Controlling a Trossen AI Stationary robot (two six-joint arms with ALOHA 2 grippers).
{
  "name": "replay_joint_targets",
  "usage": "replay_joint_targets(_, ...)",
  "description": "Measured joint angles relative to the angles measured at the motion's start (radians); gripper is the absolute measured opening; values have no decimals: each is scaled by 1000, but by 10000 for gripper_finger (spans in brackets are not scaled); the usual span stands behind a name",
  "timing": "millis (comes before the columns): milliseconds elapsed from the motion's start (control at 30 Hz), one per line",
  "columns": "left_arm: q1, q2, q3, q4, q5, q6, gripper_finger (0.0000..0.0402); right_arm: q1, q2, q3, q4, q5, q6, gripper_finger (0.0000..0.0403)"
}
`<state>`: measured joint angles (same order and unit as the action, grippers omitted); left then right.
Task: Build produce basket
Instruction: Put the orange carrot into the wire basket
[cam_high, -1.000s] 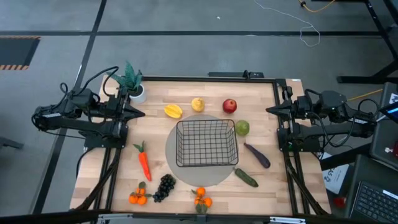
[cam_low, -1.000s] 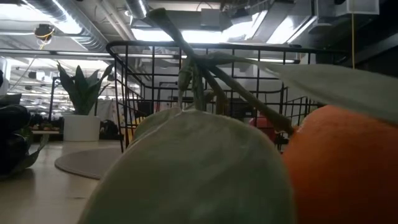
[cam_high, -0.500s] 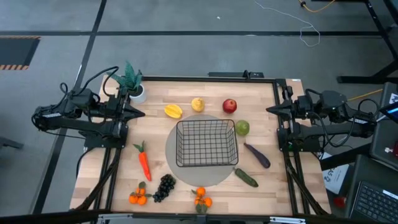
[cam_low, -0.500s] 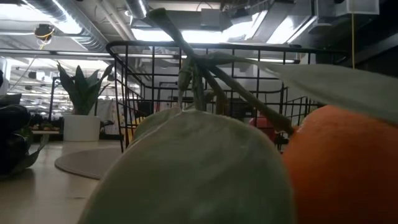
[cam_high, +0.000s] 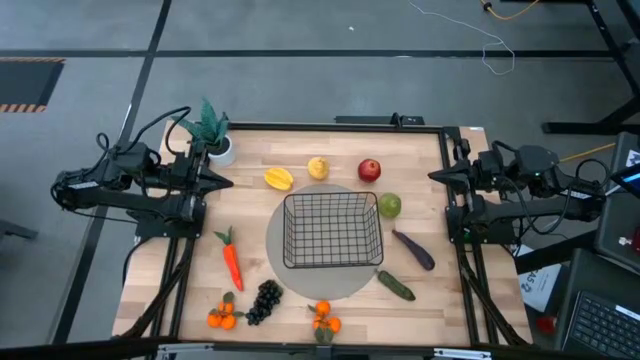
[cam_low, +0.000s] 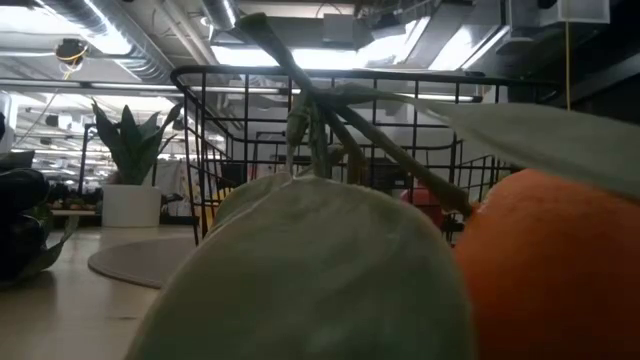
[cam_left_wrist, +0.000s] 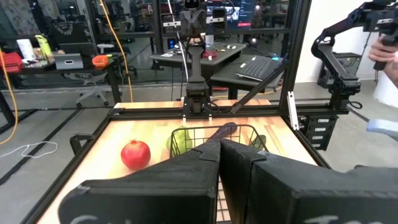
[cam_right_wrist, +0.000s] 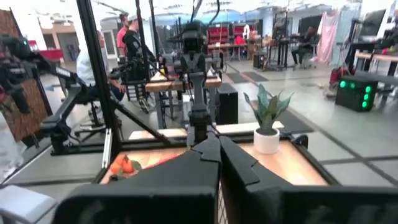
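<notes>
- The black wire basket is sitting empty at centre frame on the counter, produce lying around it.
- A leafy tangerine is blocking most of the low view.
- The left end effector and right end effector are waiting clenched at mid-left and mid-right, holding nothing.

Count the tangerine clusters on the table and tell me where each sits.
2. One tangerine cluster lies at the table's near-left corner, beside the black grapes. The other tangerine cluster lies at the near edge, just in front of the round grey mat. None seems hidden.
</notes>
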<state>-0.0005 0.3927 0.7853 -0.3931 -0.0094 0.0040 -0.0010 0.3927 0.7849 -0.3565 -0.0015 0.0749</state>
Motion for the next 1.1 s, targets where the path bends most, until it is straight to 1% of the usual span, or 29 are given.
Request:
replay_joint_targets(167, 0, 0, 0, 0, 0, 0, 0, 0, 26, 0, 91, 2, -57, 0)
replay_joint_targets(233, 0, 0, 0, 0, 0, 0, 0, 1, 43, 0, 126, 35, -75, 0)
replay_joint_targets(300, 0, 0, 0, 0, 0, 0, 0, 1, 62, 0, 134, 115, -82, 0)
replay_joint_targets(500, 0, 0, 0, 0, 0, 0, 0, 0, 106, 0, 98, 411, -87, 0)
replay_joint_targets(567, 0, 0, 0, 0, 0, 0, 0, 0, 122, 0, 64, 482, -97, 0)
replay_joint_targets(633, 0, 0, 0, 0, 0, 0, 0, 0, 138, 0, 36, 530, -103, 0)
replay_joint_targets(833, 0, 0, 0, 0, 0, 0, 0, 0, 178, 0, 28, 560, -104, 0)
replay_joint_targets(967, 0, 0, 0, 0, 0, 0, 0, 0, 205, 0, 26, 637, -102, 0)
replay_joint_targets(1100, 0, 0, 0, 0, 0, 0, 0, 0, 235, 0, 10, 627, -45, 0)
